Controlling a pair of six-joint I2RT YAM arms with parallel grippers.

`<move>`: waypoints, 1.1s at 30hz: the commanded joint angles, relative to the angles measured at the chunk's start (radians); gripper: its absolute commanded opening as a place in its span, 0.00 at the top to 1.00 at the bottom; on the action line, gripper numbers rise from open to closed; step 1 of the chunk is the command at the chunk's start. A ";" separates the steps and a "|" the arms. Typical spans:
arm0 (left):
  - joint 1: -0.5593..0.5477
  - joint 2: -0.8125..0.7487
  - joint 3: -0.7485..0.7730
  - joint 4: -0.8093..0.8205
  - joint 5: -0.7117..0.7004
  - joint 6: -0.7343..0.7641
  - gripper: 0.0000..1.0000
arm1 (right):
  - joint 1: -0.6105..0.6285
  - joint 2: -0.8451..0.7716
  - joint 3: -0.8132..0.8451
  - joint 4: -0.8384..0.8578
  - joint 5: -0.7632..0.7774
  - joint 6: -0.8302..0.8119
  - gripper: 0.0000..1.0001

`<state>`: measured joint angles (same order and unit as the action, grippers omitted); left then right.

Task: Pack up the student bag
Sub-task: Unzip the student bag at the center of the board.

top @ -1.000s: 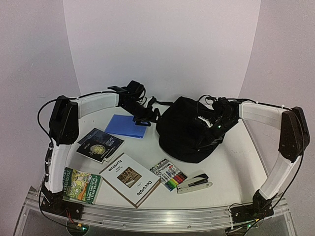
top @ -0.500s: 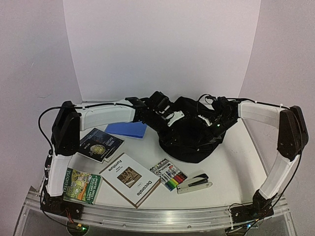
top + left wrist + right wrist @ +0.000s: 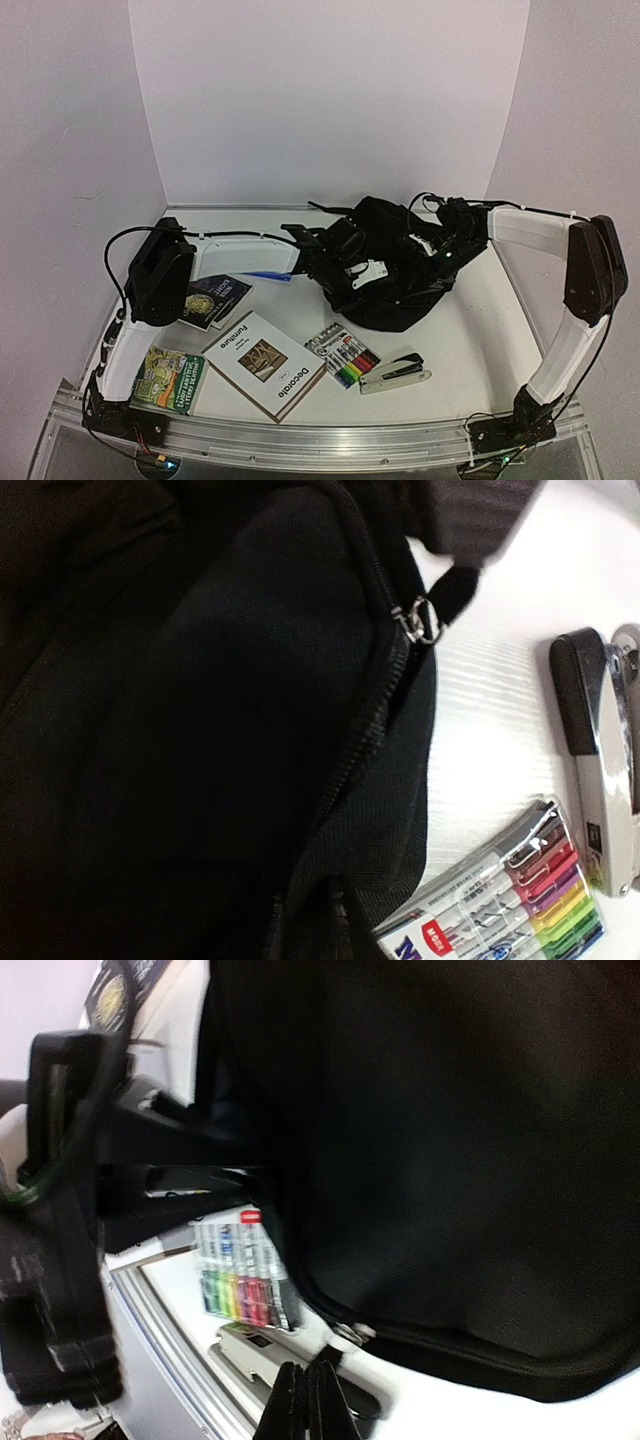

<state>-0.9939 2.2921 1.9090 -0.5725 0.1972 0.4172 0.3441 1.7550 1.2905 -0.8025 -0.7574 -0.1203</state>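
Note:
The student bag (image 3: 400, 290) is a soft black backpack slumped at the middle right of the table. My left arm reaches across from the left, and my left gripper (image 3: 366, 277) is pressed into the bag's front. Black fabric and a zipper line (image 3: 385, 690) fill the left wrist view, where my left gripper (image 3: 338, 925) is shut with a fold of bag fabric bunched at its tips. My right gripper (image 3: 432, 252) sits on the bag's right side. In the right wrist view it (image 3: 308, 1385) is shut on the black pull tab (image 3: 330, 1353) of the bag's zipper.
A marker pack (image 3: 342, 355) and a stapler (image 3: 395, 372) lie just in front of the bag. Left of them lie a white book (image 3: 265, 362), a green book (image 3: 168, 375) and a dark book (image 3: 210, 297). A blue notebook (image 3: 268, 275) peeks from behind my left arm.
My left arm has swung right from above the blue notebook onto the bag, and its gripper has gone from open to shut. My right gripper has stayed on the bag.

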 commanded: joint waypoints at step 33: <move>-0.012 -0.171 -0.117 0.123 0.014 -0.048 0.34 | -0.126 -0.007 0.002 -0.037 0.003 -0.039 1.00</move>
<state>-0.9531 2.1824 1.7649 -0.4905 0.1692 0.3839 0.1955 1.7691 1.2793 -0.8593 -0.7278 -0.2042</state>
